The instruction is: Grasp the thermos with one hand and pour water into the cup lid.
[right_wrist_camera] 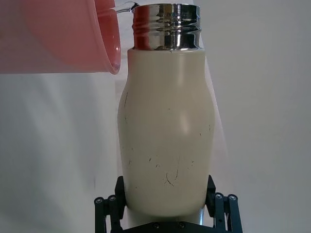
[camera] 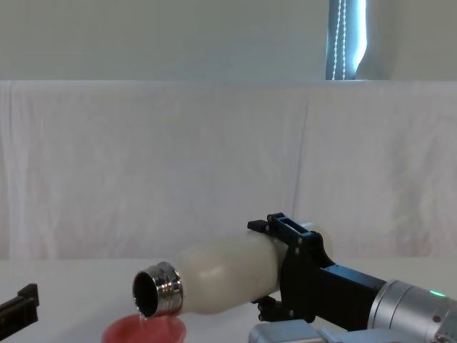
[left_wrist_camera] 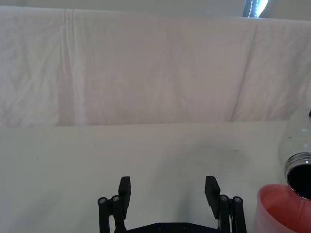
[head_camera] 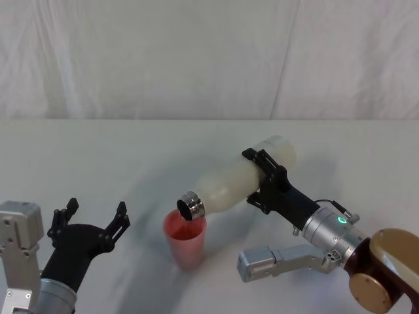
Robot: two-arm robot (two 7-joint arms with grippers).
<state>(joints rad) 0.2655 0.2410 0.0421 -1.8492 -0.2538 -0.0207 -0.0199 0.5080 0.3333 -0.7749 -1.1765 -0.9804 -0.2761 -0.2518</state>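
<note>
**Bottle tipped over the pink cup lid**

We see the right gripper [head_camera: 262, 178] clamped around the thermos [head_camera: 243, 182], tilted with its chrome mouth over the cup lid on the table [head_camera: 98, 157]. Water trickles in. The left gripper [head_camera: 91, 219] rests open nearby.

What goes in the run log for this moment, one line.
phase: pouring | right gripper: shut on thermos, tilted, neck over cup lid | left gripper: open, idle beside the cup lid

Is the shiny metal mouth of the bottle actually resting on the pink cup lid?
Apart. In the chest view the thermos neck hangs just above the cup lid rim, with a thin gap where water drips. The right claw holds it tilted.
</note>
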